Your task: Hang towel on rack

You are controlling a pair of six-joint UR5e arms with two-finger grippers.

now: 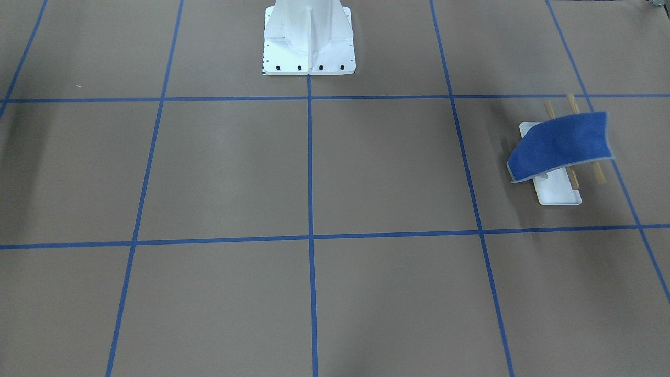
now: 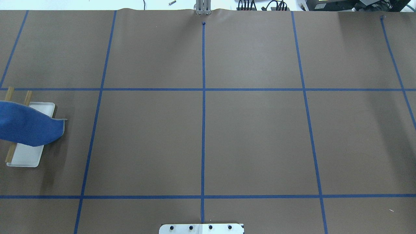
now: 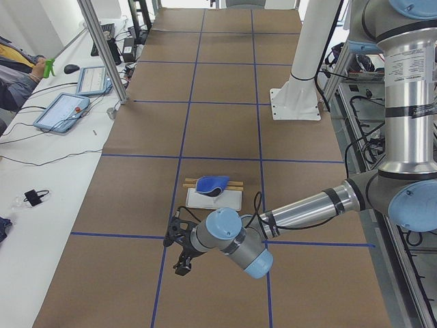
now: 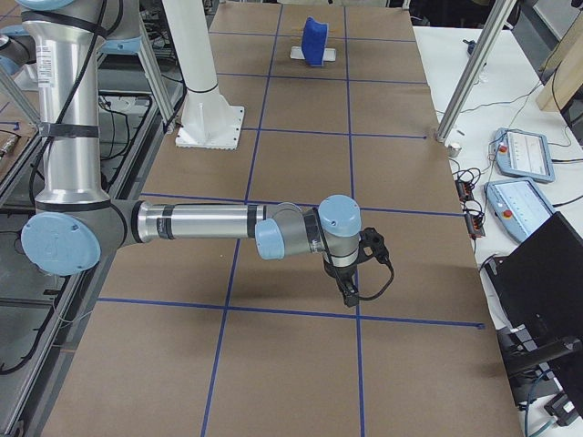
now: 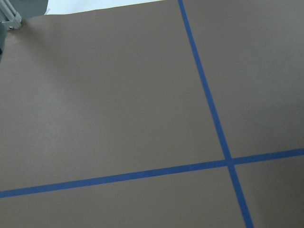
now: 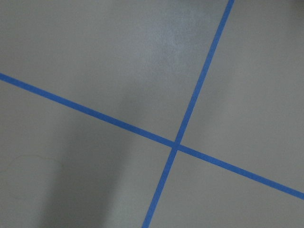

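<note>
The blue towel (image 1: 562,145) lies draped across the two tan wooden bars of the rack (image 1: 562,191), over its white tray base. It shows at the left edge of the overhead view, towel (image 2: 27,125) on rack (image 2: 24,156), and small in the side views (image 3: 212,183) (image 4: 316,39). My left gripper (image 3: 179,247) shows only in the exterior left view, away from the rack, nearer that camera; it is open. My right gripper (image 4: 357,273) shows only in the exterior right view, far from the rack; it is open.
The brown table is marked with blue tape lines (image 2: 203,89). The white robot pedestal (image 1: 309,39) stands at the robot's edge of the table. An aluminium post (image 3: 102,48) and tablets (image 3: 61,111) stand along the operators' side. The wrist views show mostly table and tape.
</note>
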